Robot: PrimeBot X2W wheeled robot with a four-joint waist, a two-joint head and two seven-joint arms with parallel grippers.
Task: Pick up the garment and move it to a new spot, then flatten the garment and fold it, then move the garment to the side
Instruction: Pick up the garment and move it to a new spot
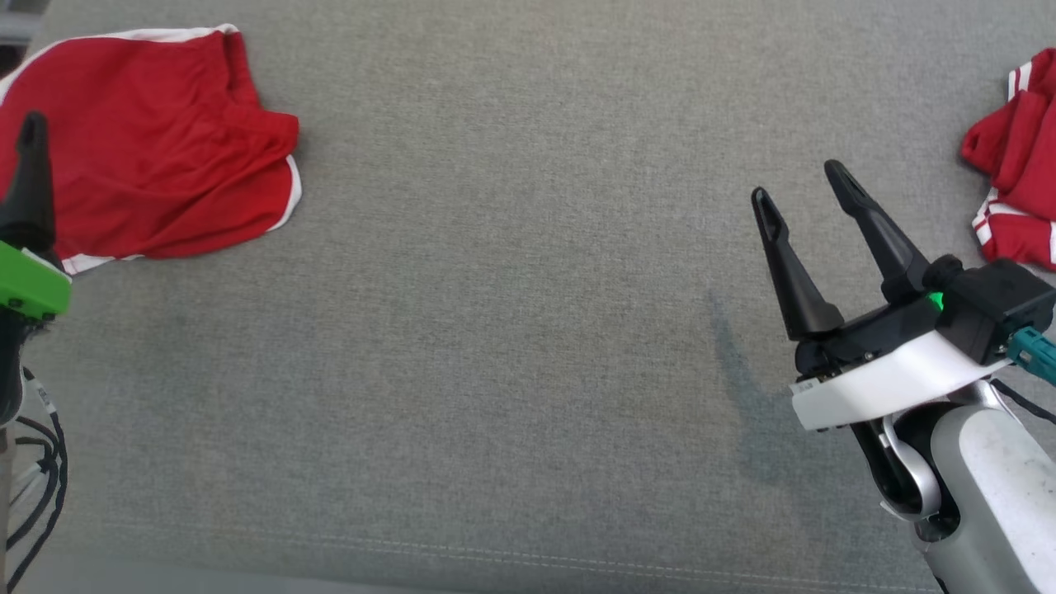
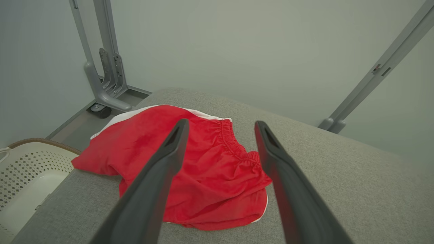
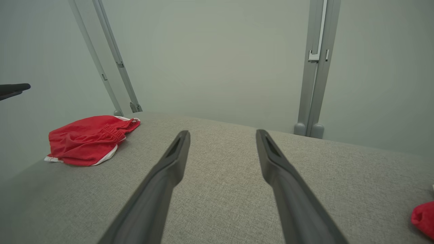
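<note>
- The right gripper [image 1: 796, 183] hovers well above the right of the surface [image 1: 511, 330]. Its jaws are spread wide with nothing between them.
- The left gripper [image 2: 221, 123] is at the left edge, also spread wide and empty. In its wrist view the fingers point over the shorts [image 1: 148, 148] without touching them.
- A stitched seam [image 1: 495, 557] runs along the near edge of the surface, which is grey woven cloth, like a cushion or padded table. A faint darker streak [image 1: 742, 396] lies just ahead of the right arm; whether it is a stain or a brushed nap I cannot tell.
- The middle of the surface is bare.
- The red shorts with white trim lie at the far left corner, close to the edge. They are not yet folded, with the waistband on the inner side, flat but a little rumpled.
- A second garment [image 1: 1019, 165], red with white stripes, lies folded at the far right edge and is partly cut off.
- Progress, as a judgement: the striped garment looks folded and set aside, so that round seems finished or nearly so. If the shorts are next, every step remains for them: lifting, moving, flattening, folding and setting aside.
- Off the left edge and lower down stands a pale perforated basket [image 2: 27, 169].
- Beyond the surface are grey metal posts [image 3: 317, 67] and a plain pale wall [image 3: 217, 51].
</note>
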